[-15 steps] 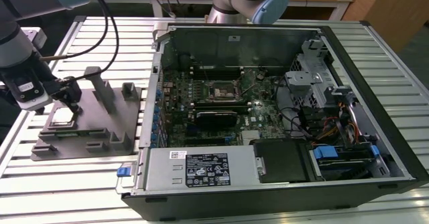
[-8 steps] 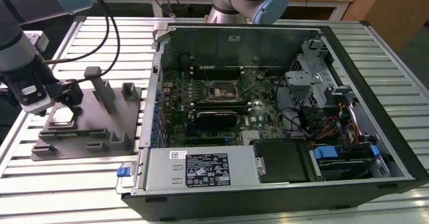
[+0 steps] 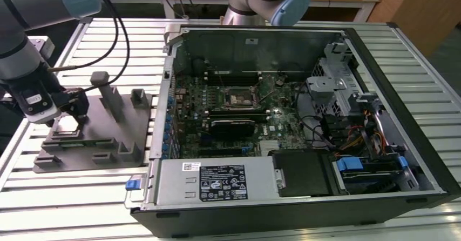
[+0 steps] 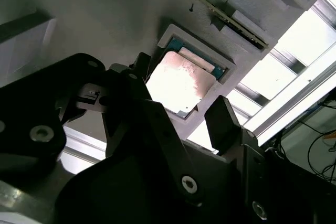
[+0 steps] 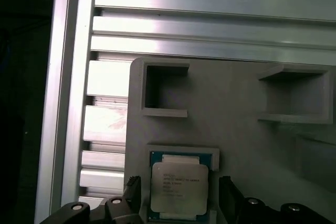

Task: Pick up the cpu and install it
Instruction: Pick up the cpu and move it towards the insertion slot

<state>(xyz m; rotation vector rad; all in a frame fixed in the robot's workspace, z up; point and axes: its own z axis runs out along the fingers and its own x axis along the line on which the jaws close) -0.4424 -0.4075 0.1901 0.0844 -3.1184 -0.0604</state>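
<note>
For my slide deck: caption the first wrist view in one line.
Open gripper, a finger on each side of the cpu, which sits recessed in the grey fixture block.

Colours as observed:

- The cpu [image 5: 178, 186] has a silver-grey top with faint rows of dark print. Its rim appears teal, possibly green.
- The fixture block [image 5: 236, 129] is a plain matt grey with no pattern.
- My gripper [image 5: 179, 195] is black throughout.
- The table [image 5: 210, 30] is pale aluminium, striped by dark gaps between its slats.
</note>
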